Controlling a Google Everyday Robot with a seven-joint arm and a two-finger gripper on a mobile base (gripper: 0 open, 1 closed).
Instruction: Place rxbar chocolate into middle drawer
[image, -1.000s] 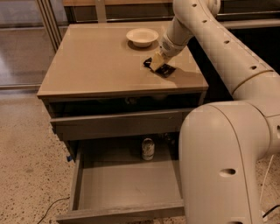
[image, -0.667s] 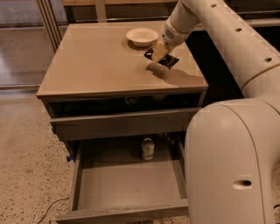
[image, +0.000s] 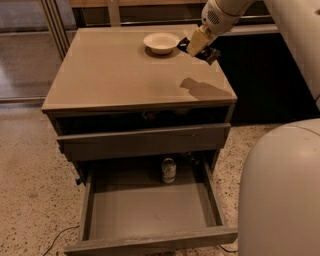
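My gripper (image: 198, 48) is above the back right of the cabinet top (image: 125, 75), just right of the white bowl. It is shut on the rxbar chocolate (image: 210, 54), a black flat bar whose ends stick out on both sides of the fingers. The bar is held clear of the top and casts a shadow on the surface below. The middle drawer (image: 150, 210) is pulled far out at the bottom of the view. Its grey tray is open, with a small can with a pale label (image: 168, 170) standing at its back.
A white bowl (image: 161, 42) sits at the back of the cabinet top. Another grey drawer (image: 142, 142) above the open one is out only a little. My arm's large white body (image: 280, 195) fills the lower right. Speckled floor lies to the left.
The gripper has risen off the cabinet top with the bar in it and moved toward the back right. The drawers and the bowl have not moved.
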